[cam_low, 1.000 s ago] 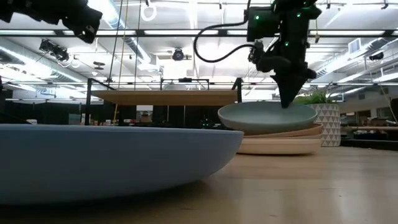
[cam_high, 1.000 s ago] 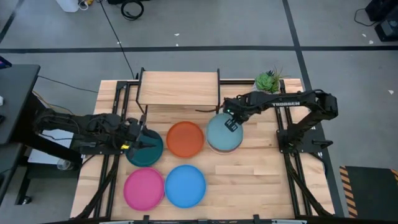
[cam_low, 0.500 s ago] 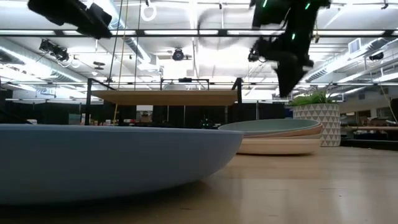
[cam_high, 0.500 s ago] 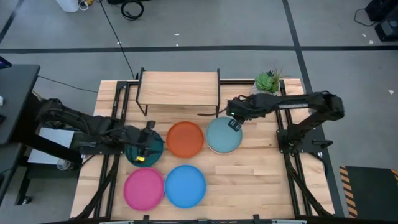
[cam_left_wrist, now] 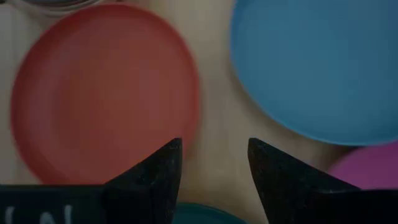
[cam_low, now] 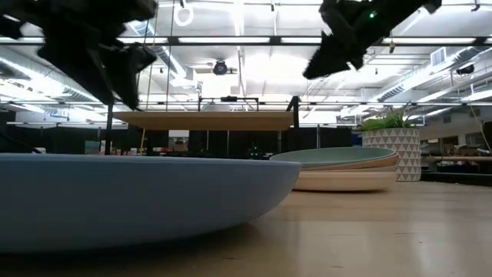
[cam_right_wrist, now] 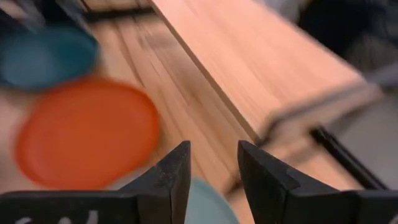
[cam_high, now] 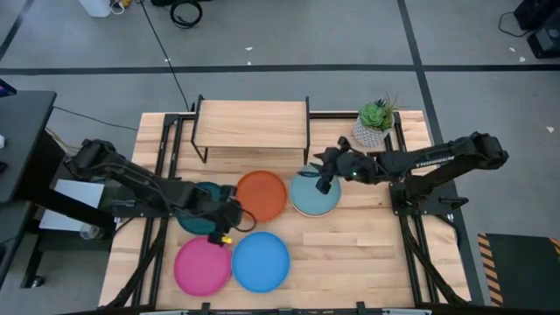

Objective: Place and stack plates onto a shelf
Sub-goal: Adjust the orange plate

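The shelf (cam_high: 252, 122) stands at the table's far side, its board bare. On the table lie an orange plate (cam_high: 261, 195), a blue plate (cam_high: 261, 261), a pink plate (cam_high: 202, 265) and a dark teal plate (cam_high: 197, 214), the last partly under my left arm. A pale teal plate (cam_high: 313, 194) tops a stack (cam_low: 338, 175) right of the orange one. My left gripper (cam_left_wrist: 214, 162) hangs open, pointing down over the bare wood between the orange and blue plates. My right gripper (cam_right_wrist: 212, 168) is open, above the stack's far edge.
A potted plant (cam_high: 374, 118) stands at the far right, close behind my right arm. Black frame rails (cam_high: 166, 149) run along both sides of the table. The blue plate (cam_low: 138, 196) fills the near part of the low view.
My right gripper has let go of the pale teal plate, which has dropped flat onto the stack, and has risen and tipped up toward level. My left gripper has swung from above the dark teal plate toward the table's right, tipping downward.
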Motion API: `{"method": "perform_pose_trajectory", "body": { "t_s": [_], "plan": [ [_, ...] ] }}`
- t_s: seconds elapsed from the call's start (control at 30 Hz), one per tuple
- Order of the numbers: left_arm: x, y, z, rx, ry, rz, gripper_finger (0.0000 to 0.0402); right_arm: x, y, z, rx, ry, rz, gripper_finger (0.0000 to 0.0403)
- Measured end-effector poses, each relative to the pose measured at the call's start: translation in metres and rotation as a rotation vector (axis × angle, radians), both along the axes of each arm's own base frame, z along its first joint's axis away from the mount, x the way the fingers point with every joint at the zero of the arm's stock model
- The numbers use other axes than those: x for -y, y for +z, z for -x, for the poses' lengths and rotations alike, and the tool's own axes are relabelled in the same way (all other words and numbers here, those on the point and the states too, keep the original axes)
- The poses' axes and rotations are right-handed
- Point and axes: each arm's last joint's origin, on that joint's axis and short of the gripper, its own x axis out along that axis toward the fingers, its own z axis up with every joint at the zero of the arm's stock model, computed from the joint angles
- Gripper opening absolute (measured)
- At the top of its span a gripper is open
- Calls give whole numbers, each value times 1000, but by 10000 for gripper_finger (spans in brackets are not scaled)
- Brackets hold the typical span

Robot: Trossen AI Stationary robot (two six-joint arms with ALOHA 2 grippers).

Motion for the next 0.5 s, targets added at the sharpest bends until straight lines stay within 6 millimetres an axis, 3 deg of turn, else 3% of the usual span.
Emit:
{"method": "perform_pose_trajectory", "body": {
  "t_s": [0.23,0.5],
  "plan": [
    [-6,-11,-32,-98,3,-53,187,-12,-27,-9,256,136,126,139],
    [-23,-34,-47,-189,27,-63,187,-14,-52,-19,189,159,162,139]
  ]
}}
